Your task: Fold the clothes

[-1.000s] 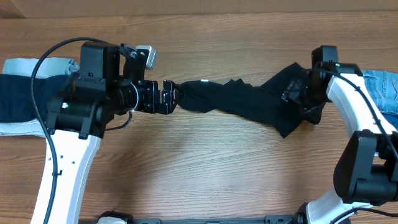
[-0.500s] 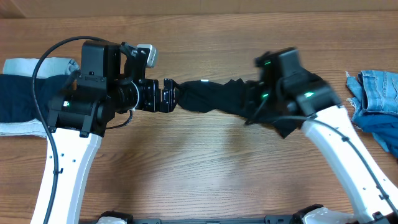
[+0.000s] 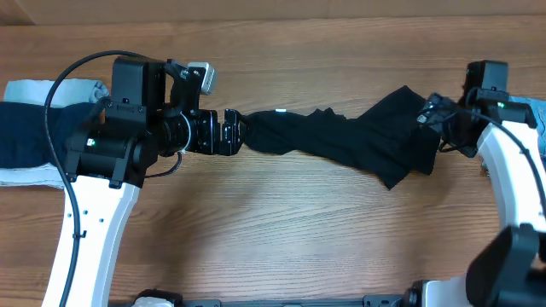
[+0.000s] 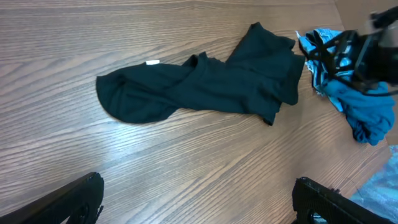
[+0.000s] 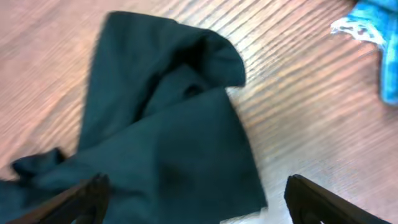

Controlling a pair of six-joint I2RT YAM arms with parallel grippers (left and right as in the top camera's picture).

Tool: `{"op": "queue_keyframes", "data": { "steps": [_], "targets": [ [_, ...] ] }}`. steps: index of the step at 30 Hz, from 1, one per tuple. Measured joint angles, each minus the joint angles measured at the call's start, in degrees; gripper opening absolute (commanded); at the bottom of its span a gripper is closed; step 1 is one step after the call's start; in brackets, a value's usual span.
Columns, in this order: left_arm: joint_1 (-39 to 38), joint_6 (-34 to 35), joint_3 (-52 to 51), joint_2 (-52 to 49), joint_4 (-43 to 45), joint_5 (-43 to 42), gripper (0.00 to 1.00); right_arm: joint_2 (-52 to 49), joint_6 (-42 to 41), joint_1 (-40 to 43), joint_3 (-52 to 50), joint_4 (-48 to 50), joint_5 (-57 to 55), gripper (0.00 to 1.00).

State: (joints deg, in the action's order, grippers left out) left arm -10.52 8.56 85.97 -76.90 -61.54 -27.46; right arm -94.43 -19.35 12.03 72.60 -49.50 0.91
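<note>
Black garment point(image 3: 341, 141), bunched into a long wrinkled band across the centre of the counter point(image 3: 281, 239), running 9 o'clock to 3 o'clock in the overhead view. Not spread flat; no fold made yet.

Left jaws wide apart and empty, held still high above the counter, well away from the band. Right jaws likewise spread, holding nothing, above the wider 3 o'clock end, with a folded-over corner directly below in the right wrist view.

Judged step: pinch with the right jaws alone, then shift the cloth to flatten before folding.

Dark navy garment point(image 3: 21, 141) at far 9 o'clock. Light-blue denim point(image 3: 537, 109) and bright blue cloth point(image 4: 357, 109) at far 3 o'clock, near the black end.

Risk: catching a double layer, or neighbouring cloth, at 3 o'clock.
</note>
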Motion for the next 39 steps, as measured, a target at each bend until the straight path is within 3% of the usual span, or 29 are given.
{"op": "queue_keyframes", "data": {
  "steps": [5,6,8,10,14,18,24,28,35,39],
  "targets": [
    [0.0,0.0,0.0,-0.02,-0.17,-0.2,1.0,-8.09,3.61,3.34,-0.15,4.48,3.78,0.93],
    [0.0,0.0,0.0,-0.02,-0.17,-0.22,1.0,-9.29,4.63,3.48,-0.17,5.99,4.94,0.83],
    [0.0,0.0,0.0,-0.04,-0.07,-0.22,1.0,-10.73,6.47,3.63,-0.2,6.47,7.21,0.26],
    [0.0,0.0,0.0,-0.04,-0.02,-0.22,1.0,-10.86,6.6,3.63,-0.2,6.01,8.33,0.04],
    [0.0,0.0,0.0,-0.04,-0.2,-0.22,1.0,-9.05,5.11,3.48,-0.42,3.34,10.58,0.04],
    [0.0,0.0,0.0,-0.04,0.46,-0.24,1.0,6.97,4.57,-1.29,-0.72,-0.7,16.55,0.04],
    [0.0,0.0,0.0,-0.04,0.87,-0.26,1.0,29.68,3.45,-24.57,0.15,-2.82,23.37,0.04],
    [0.0,0.0,0.0,-0.04,0.85,-0.39,1.0,30.47,2.16,-37.73,0.26,-5.29,16.98,0.04],
    [0.0,0.0,0.0,-0.04,0.85,-0.42,1.0,25.94,1.95,-38.1,0.24,-3.13,-0.48,0.04],
    [0.0,0.0,0.0,-0.04,0.83,-0.42,1.0,24.76,1.25,-29.03,0.24,-2.19,-12.2,0.07]
  ]
}}
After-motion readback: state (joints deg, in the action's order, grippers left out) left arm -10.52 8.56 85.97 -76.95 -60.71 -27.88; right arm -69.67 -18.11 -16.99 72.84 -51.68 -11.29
